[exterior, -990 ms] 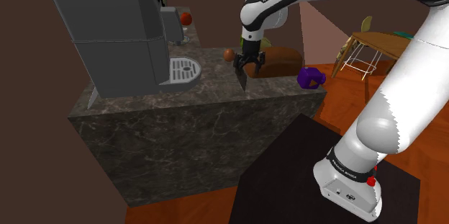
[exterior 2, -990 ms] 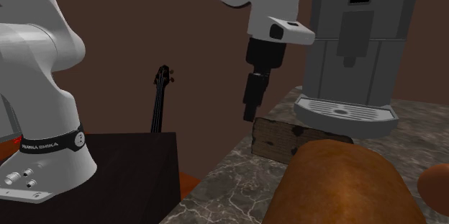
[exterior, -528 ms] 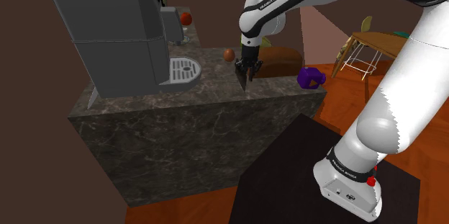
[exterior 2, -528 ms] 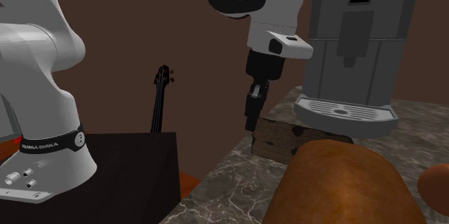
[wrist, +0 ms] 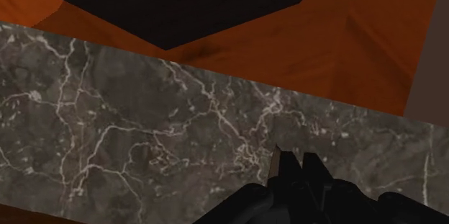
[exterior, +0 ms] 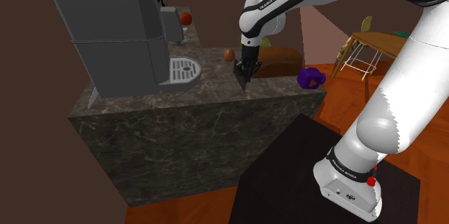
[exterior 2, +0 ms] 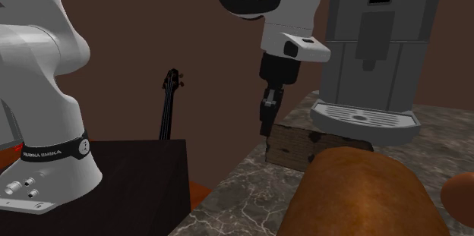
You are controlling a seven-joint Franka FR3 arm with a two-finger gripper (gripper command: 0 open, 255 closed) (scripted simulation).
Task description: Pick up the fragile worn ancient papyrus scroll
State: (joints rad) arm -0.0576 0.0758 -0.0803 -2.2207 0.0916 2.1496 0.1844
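Tightly clenched, the tool [exterior 2: 265, 131] hangs low over the dark tabletop [exterior 2: 241, 190], just at the brown scroll's [exterior 2: 296, 149] end.

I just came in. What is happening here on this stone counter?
A white robot arm is picking up a brown, worn scroll from the dark marble counter, near a grey coffee machine. Its black hand is down at one end of the scroll, with the fingers shut beside it. The scroll rests on the counter and is not yet lifted.
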